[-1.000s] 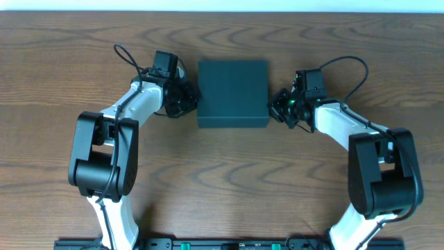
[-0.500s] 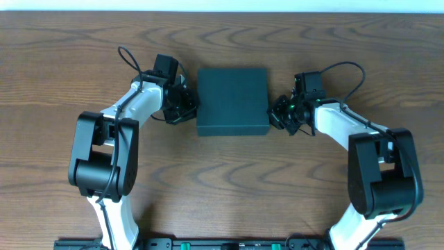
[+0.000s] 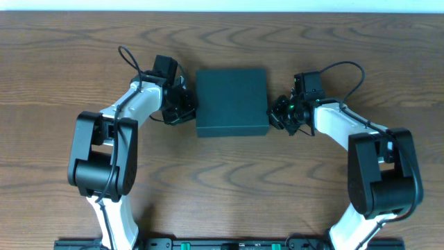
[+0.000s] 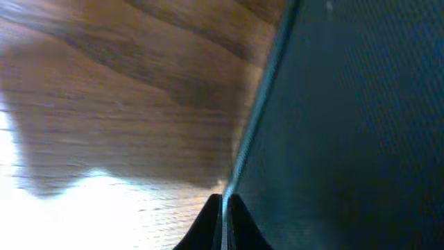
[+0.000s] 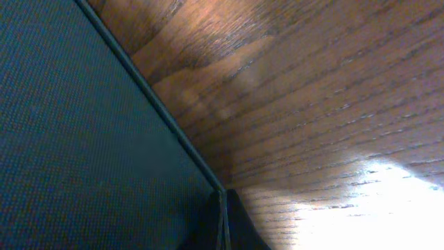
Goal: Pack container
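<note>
The container (image 3: 232, 101) is a dark teal-black box, lid closed, lying flat at the middle of the table. My left gripper (image 3: 189, 105) is shut, with its tips against the box's left side. In the left wrist view the closed fingers (image 4: 223, 203) meet the box's edge, and the box wall (image 4: 347, 125) fills the right half. My right gripper (image 3: 275, 114) is shut, with its tips against the box's right side near the front corner. In the right wrist view the closed fingers (image 5: 223, 200) touch the edge of the box (image 5: 83, 139). No snack packets or can are in view.
The wooden table (image 3: 229, 187) extends on all sides of the box. Black cables loop from both wrists at the back. The arm bases stand at the front left (image 3: 104, 167) and front right (image 3: 381, 173).
The box has slid a little toward the front of the table and slightly left. Both grippers moved with it and stay at its sides.
</note>
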`<state>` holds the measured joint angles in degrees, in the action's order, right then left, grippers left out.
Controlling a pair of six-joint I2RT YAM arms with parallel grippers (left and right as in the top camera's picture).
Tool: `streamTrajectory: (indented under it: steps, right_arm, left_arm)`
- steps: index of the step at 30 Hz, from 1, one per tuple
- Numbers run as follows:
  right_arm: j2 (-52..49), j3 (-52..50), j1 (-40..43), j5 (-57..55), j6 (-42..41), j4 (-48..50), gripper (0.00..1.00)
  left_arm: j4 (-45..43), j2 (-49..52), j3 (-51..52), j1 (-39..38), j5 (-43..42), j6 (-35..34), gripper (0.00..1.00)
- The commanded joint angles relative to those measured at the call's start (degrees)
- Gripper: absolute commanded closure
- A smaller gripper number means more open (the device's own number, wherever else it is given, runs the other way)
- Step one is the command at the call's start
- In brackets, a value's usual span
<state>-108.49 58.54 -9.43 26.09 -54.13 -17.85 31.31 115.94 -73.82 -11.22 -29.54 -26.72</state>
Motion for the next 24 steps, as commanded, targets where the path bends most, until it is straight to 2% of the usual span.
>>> streamTrajectory:
  steps: [1, 9, 14, 17, 19, 24]
  right_arm:
    - [-0.48, 0.31, 1.33, -0.57, 3.06, -0.48, 0.98]
    - [1.16, 0.31, 10.78, -1.22, 12.98, -1.05, 0.98]
    - [5.88, 0.85, 18.23, 1.22, 16.02, -2.84, 0.98]
    - [10.91, 3.85, 18.62, -1.07, 23.23, -9.94, 0.98]
    - [15.17, 7.34, 16.83, -7.98, 29.18, -16.72, 0.98]
    - [25.22, 16.83, 13.94, -9.99, 42.01, -29.42, 0.98]
  left_arm:
    - [0.15, 0.52, -0.61, 2.16, 2.38, 1.11, 0.94]
    - [0.50, -1.03, -0.61, 10.91, 2.73, 2.97, 0.94]
    - [2.29, -7.58, -1.01, 16.61, 3.21, 5.20, 0.94]
    - [5.97, -13.46, -2.56, 17.31, 7.15, 8.59, 0.94]
    - [9.79, -18.64, -4.66, 16.79, 11.61, 13.20, 0.94]
    - [17.77, -29.77, -11.76, 16.35, 11.28, 24.44, 0.94]
